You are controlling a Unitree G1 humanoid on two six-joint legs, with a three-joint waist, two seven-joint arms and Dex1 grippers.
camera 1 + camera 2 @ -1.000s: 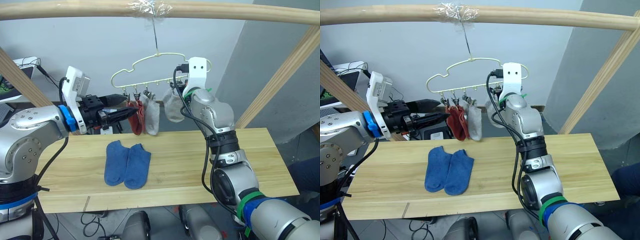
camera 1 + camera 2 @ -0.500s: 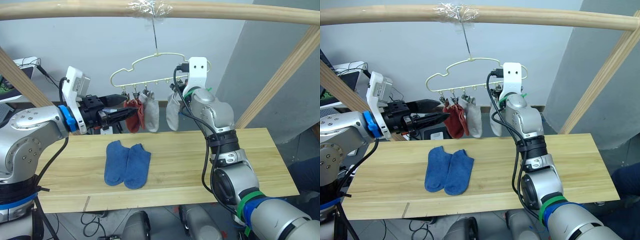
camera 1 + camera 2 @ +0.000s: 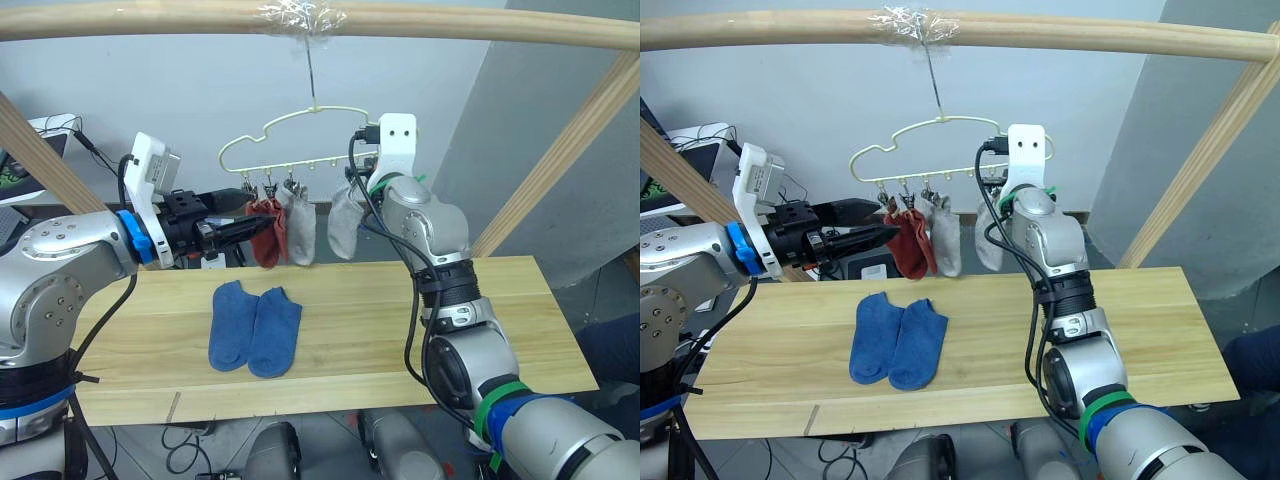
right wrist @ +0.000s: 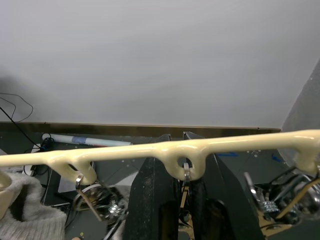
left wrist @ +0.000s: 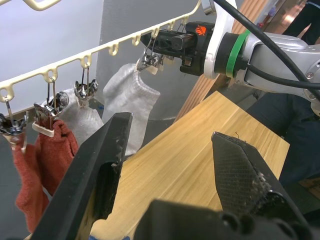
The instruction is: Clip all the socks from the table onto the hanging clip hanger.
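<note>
- Writing: I can read none on the things; the only mark is a small orange logo on the black body of my right gripper (image 5: 170, 40), seen from the left wrist and too small to make out.
- Clip hanger (image 3: 300, 118): pale-yellow wire, hung by its hook from the taped wooden pole (image 3: 320, 18) above the tabletop (image 3: 350, 330).
- Hung socks: two rust red socks (image 3: 266, 230) at the left end of the clip row, then a grey sock (image 3: 301, 228), then a second grey sock (image 3: 343, 226) further right, just beside my right arm.
- Blue socks (image 3: 255, 328): the pair lies side by side, touching, flat on the left half of the tabletop.
- Left gripper (image 3: 240, 222): level, pointing at the red socks and just short of them. Its wrist view shows the fingers (image 5: 100, 165) spread wide with nothing between them.
- Right gripper: raised at the hanger's lower bar. Its own wrist view shows the black fingers (image 4: 152, 200) closed to a narrow slit just behind the bar, with a clip's thin wire in the slit; I cannot tell whether they pinch it.
- View differences: the left wrist view shows the metal clips (image 5: 85, 92) biting the sock cuffs; the head views show the blue pair and the pole.
</note>
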